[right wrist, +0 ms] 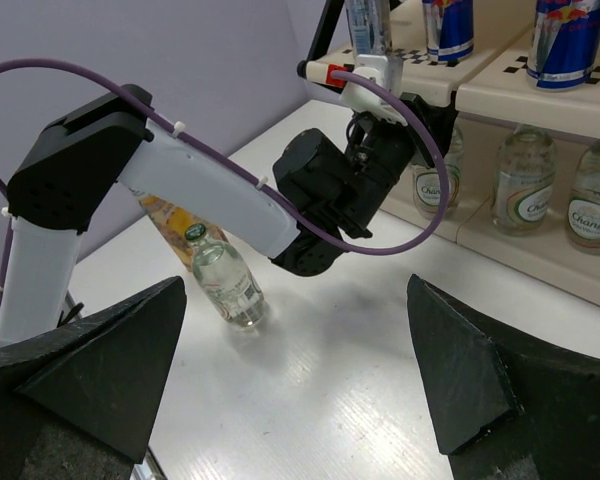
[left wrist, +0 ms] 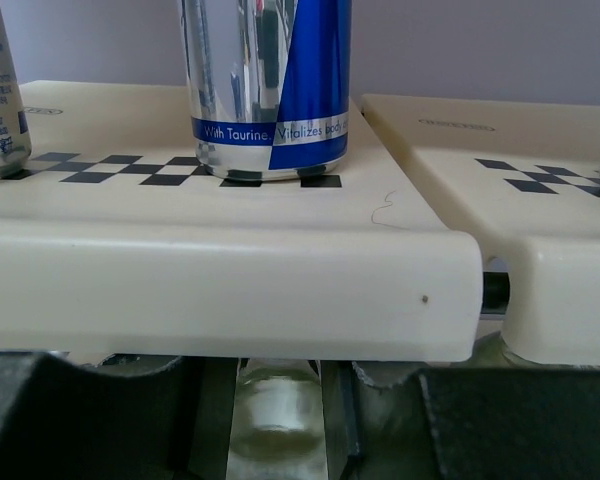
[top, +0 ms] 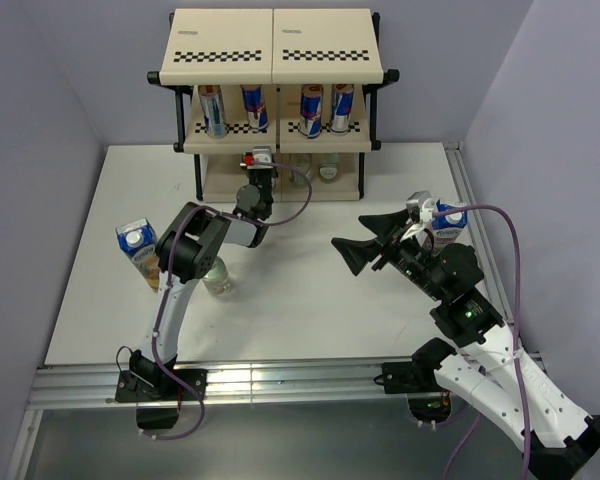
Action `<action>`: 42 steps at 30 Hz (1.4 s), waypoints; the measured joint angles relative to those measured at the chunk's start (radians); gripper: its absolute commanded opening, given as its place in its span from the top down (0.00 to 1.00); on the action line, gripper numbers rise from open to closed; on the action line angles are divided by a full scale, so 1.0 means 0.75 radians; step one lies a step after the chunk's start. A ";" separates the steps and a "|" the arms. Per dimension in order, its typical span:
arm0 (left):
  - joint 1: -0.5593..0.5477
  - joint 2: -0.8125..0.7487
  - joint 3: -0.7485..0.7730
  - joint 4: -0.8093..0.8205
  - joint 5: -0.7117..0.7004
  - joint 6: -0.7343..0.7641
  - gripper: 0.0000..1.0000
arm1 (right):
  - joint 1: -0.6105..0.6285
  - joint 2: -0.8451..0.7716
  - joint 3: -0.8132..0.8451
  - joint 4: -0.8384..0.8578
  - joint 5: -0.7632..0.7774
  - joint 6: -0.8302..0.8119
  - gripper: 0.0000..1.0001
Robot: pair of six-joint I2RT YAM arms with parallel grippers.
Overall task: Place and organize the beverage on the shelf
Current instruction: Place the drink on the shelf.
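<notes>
I'm counting four cans (top: 213, 110) on the shelf (top: 272, 40), two cartons (top: 138, 245) off it; left gripper (top: 260, 170) clamping one bottle (left wrist: 272, 420), right gripper (right wrist: 296, 320) gaping.

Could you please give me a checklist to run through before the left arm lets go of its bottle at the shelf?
1. Left gripper shut on the bottle: ok.
2. Bottle tucked under the middle tier: ok.
3. Bottle's base resting on the bottom tier: cannot tell.
4. Gap to the neighbouring bottle: ok, they stand apart.
5. Right gripper open and away from the shelf: ok.
6. Cans above standing upright: ok.
</notes>
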 measured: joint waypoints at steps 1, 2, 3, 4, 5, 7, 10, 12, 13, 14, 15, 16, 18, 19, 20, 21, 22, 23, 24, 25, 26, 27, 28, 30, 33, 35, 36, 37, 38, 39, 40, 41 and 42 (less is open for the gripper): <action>0.000 0.007 0.007 0.002 -0.001 0.004 0.88 | 0.000 0.000 -0.001 0.001 -0.003 0.000 0.02; 0.000 0.012 0.012 0.006 -0.001 0.008 0.87 | 0.000 0.000 -0.001 0.001 -0.007 0.000 0.02; 0.000 0.017 0.018 0.010 -0.002 0.013 0.84 | 0.000 0.000 -0.001 0.002 -0.008 0.000 0.02; 0.000 0.018 0.019 0.011 -0.002 0.014 0.82 | 0.000 0.001 -0.001 0.003 -0.010 0.000 0.02; 0.001 0.018 0.019 0.011 -0.002 0.015 0.81 | 0.000 0.002 -0.002 0.006 -0.012 0.001 0.02; 0.001 0.018 0.019 0.012 -0.002 0.017 0.79 | 0.000 0.005 -0.003 0.010 -0.015 0.004 0.02; 0.001 0.020 0.020 0.013 -0.003 0.018 0.71 | 0.000 0.009 -0.003 0.010 -0.018 0.005 0.02; 0.001 0.022 0.021 0.017 -0.002 0.018 0.73 | 0.000 0.009 -0.006 0.012 -0.018 0.005 0.02; 0.001 0.022 0.022 0.017 -0.002 0.018 0.77 | 0.000 0.009 -0.011 0.014 -0.018 0.005 0.02; 0.001 0.023 0.023 0.018 -0.002 0.019 0.85 | 0.000 0.009 -0.016 0.015 -0.018 0.005 0.02; 0.001 0.024 0.024 0.019 -0.002 0.020 0.98 | 0.000 0.009 -0.019 0.015 -0.018 0.005 0.02; 0.001 0.025 0.026 0.019 -0.003 0.022 1.00 | 0.000 0.009 -0.019 0.015 -0.018 0.005 0.02; 0.000 0.033 0.033 0.024 -0.006 0.027 1.00 | 0.000 0.009 -0.019 0.016 -0.018 0.005 0.02; 0.000 0.038 0.039 0.026 -0.006 0.028 1.00 | 0.000 0.009 -0.019 0.016 -0.018 0.005 0.02; 0.001 0.041 0.044 0.026 -0.006 0.029 1.00 | 0.000 0.009 -0.019 0.016 -0.017 0.005 0.02; 0.001 0.042 0.047 0.027 -0.006 0.030 1.00 | 0.000 0.009 -0.020 0.016 -0.017 0.005 0.02; 0.001 0.045 0.050 0.027 -0.008 0.033 1.00 | 0.000 0.009 -0.020 0.017 -0.017 0.005 0.02; 0.001 0.048 0.053 0.027 -0.010 0.034 1.00 | 0.000 0.009 -0.020 0.018 -0.017 0.005 0.02; 0.001 0.052 0.060 0.028 -0.011 0.036 1.00 | 0.000 0.009 -0.020 0.019 -0.017 0.005 0.02; 0.001 0.056 0.065 0.029 -0.012 0.037 1.00 | 0.000 0.009 -0.020 0.019 -0.017 0.005 0.02; 0.001 0.060 0.071 0.031 -0.011 0.038 1.00 | 0.000 0.009 -0.020 0.019 -0.017 0.005 0.02; 0.001 0.062 0.074 0.031 -0.011 0.038 1.00 | 0.000 0.009 -0.020 0.019 -0.017 0.005 0.02; 0.001 0.063 0.076 0.031 -0.012 0.039 1.00 | 0.000 0.009 -0.020 0.019 -0.017 0.005 0.02; 0.001 0.069 0.084 0.031 -0.013 0.039 1.00 | 0.000 0.009 -0.020 0.020 -0.017 0.005 0.02; 0.002 0.085 0.106 0.032 -0.014 0.039 1.00 | 0.000 0.009 -0.021 0.020 -0.017 0.005 0.02; 0.002 0.096 0.118 0.032 -0.013 0.035 1.00 | 0.000 0.009 -0.022 0.020 -0.016 0.005 0.02; 0.002 0.104 0.127 0.034 -0.013 0.035 1.00 | 0.000 0.009 -0.022 0.020 -0.016 0.005 0.02; 0.003 0.111 0.137 0.034 -0.013 0.036 1.00 | 0.000 0.009 -0.022 0.020 -0.016 0.005 0.02; 0.004 0.113 0.139 0.034 -0.012 0.037 1.00 | 0.000 0.009 -0.022 0.020 -0.015 0.005 0.02; 0.004 0.115 0.142 0.035 -0.013 0.037 1.00 | 0.000 0.009 -0.022 0.020 -0.016 0.005 0.02; 0.005 0.120 0.145 0.036 -0.012 0.037 1.00 | 0.000 0.009 -0.022 0.020 -0.016 0.005 0.02; 0.005 0.122 0.148 0.037 -0.012 0.037 1.00 | 0.000 0.009 -0.022 0.020 -0.016 0.005 0.02; 0.006 0.124 0.151 0.037 -0.012 0.036 1.00 | 0.000 0.009 -0.022 0.020 -0.016 0.005 0.02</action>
